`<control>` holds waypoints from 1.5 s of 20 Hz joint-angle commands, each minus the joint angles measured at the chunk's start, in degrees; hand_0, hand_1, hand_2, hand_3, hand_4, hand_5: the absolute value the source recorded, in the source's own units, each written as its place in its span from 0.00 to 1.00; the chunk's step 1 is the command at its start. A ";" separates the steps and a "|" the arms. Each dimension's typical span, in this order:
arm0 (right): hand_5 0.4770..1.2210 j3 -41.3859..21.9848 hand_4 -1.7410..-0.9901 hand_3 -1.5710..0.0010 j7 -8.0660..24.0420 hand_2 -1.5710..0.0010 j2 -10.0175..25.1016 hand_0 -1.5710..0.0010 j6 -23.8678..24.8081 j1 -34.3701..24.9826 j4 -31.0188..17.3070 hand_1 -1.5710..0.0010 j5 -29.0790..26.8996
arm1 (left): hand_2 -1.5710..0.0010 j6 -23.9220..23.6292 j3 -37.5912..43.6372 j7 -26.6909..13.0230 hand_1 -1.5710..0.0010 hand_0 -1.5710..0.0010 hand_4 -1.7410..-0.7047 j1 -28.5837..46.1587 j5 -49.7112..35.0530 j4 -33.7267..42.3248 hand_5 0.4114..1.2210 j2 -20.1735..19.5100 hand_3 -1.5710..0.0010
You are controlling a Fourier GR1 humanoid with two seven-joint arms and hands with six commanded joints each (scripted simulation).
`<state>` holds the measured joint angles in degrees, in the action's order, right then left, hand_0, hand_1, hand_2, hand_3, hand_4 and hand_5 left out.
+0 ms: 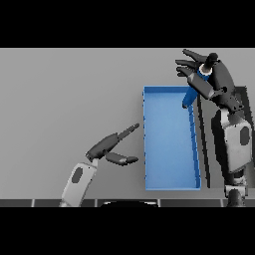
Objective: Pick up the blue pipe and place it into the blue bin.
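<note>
The blue pipe (189, 96) hangs tilted at the bin's far right corner, its lower end over the rim. Its upper end lies against the palm of my right hand (215, 77). That hand grips the pipe, with its fingers (188, 63) reaching to the left behind it and the thumb across the pipe's front below the top. The blue bin (170, 186) is a long open box right of the table's middle, with nothing else showing inside it. My left hand (105, 146) hovers open just left of the bin, its fingers pointing toward the bin's wall.
A dark frame (242, 97) lies on the grey table (64, 94) right of the bin, partly hidden under my right arm. The table's front edge runs along the bottom of the view.
</note>
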<state>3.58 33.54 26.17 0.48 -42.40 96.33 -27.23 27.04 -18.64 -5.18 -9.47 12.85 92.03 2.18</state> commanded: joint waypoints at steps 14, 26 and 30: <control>1.00 -16.40 0.00 0.20 1.40 0.00 11.21 0.00 22.06 27.41 7.16 0.00 -1.65 | 1.00 -0.10 -1.11 0.01 1.00 1.00 0.82 2.26 -0.21 1.74 0.01 0.18 1.00; 0.82 -46.08 0.75 0.89 0.58 0.82 29.99 0.80 29.43 14.86 -0.90 0.82 -14.83 | 1.00 -0.33 -1.51 -0.67 1.00 1.00 0.83 2.44 0.20 2.15 0.02 0.25 1.00; 0.57 -52.92 0.88 0.96 1.41 0.93 32.79 0.92 28.44 11.95 -2.23 0.93 -17.59 | 1.00 -0.61 -1.76 -1.26 1.00 1.00 0.83 2.25 0.21 2.37 0.02 0.87 1.00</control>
<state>-49.36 34.95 58.97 28.92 -30.40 94.10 -44.85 26.40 -20.38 -6.46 -7.23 13.07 94.41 3.04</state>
